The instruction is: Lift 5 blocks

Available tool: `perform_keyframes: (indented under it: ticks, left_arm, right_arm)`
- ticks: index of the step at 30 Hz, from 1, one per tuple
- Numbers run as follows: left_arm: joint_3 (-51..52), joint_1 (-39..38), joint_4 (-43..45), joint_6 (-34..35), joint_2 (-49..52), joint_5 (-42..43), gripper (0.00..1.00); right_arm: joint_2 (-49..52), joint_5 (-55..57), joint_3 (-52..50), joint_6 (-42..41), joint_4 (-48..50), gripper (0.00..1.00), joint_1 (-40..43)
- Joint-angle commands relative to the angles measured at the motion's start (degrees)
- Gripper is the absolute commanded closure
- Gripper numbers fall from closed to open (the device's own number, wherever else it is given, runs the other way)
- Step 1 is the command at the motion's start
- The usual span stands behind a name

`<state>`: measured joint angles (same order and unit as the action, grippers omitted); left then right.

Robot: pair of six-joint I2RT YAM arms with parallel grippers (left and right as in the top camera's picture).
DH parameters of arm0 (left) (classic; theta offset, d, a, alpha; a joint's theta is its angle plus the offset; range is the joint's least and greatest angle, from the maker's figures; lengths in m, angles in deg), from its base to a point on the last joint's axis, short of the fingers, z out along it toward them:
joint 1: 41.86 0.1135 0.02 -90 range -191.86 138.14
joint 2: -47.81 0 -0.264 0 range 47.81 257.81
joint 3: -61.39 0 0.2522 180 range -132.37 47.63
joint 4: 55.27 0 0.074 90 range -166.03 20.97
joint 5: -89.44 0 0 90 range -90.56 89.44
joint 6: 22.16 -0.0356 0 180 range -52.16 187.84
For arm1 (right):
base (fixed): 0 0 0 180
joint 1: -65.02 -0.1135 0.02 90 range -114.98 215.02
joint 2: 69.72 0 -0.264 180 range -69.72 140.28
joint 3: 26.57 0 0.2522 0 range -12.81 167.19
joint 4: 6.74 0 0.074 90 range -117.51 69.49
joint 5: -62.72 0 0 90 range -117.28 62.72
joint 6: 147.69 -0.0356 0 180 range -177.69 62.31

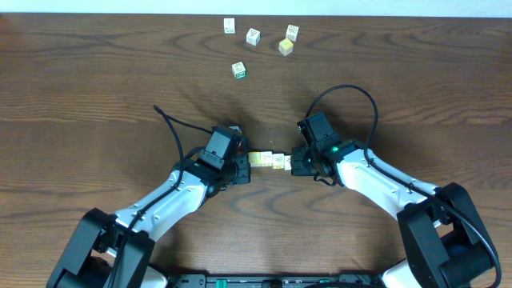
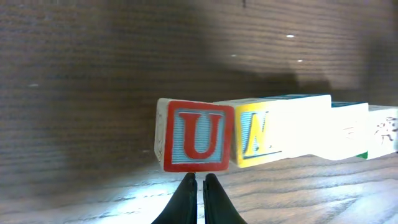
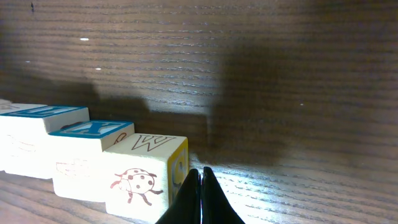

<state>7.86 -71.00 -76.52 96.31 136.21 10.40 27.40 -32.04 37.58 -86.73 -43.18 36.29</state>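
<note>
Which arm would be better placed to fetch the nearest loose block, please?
Left. The loose block lies almost straight beyond the left gripper; the right gripper sits further across. Both are shut against the ends of the row.

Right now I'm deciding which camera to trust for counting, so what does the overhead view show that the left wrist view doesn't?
Only overhead: the right gripper at the far end of the row of blocks, and loose blocks scattered farther up the table.
Only left wrist: the print on the row, with a red U block at the near end and a yellow N block right beside it.
Both: the row itself, the left gripper shut at its end, and the brown wooden table.
</note>
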Motion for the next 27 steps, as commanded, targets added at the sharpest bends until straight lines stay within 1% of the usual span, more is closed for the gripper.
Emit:
perform_keyframes:
  ticks: [1,27]
  left_arm:
    - [-0.31,-0.20,0.24,-0.15,-0.04,0.57,0.93]
    - [-0.31,-0.20,0.81,-0.15,-0.04,0.42,0.93]
  right_arm:
    - [-0.09,-0.26,-0.20,0.81,-0.04,0.99,0.13]
    - [-0.09,-0.26,-0.20,0.81,-0.07,0.99,0.13]
